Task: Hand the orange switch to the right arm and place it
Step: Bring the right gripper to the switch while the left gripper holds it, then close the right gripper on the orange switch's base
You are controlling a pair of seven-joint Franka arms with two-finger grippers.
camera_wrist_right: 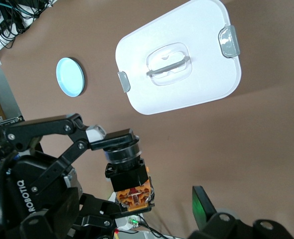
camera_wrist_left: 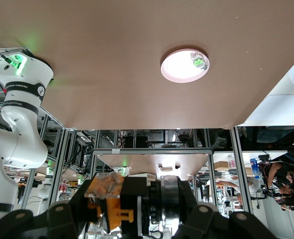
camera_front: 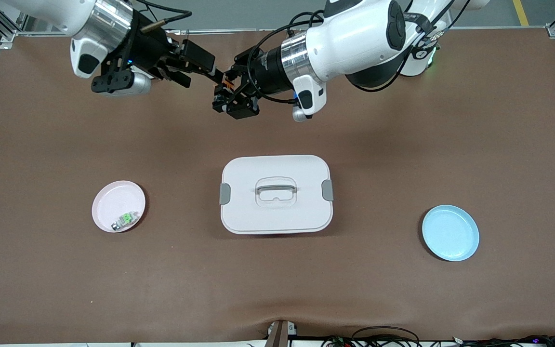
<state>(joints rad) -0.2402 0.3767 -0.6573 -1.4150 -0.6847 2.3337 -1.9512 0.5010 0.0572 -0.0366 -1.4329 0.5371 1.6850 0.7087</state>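
In the front view, we see the orange switch point(camera_front: 224, 86) near the top centre of the frame, pinched in the left gripper point(camera_front: 225, 94) over bare table. The right gripper point(camera_front: 210, 72) meets it there; it has not closed yet.

In the right wrist view, lower centre, the left gripper's fingers point(camera_wrist_right: 94, 133) clamp the switch end to end. We judge it light, rigid and small; the free middle looks graspable.
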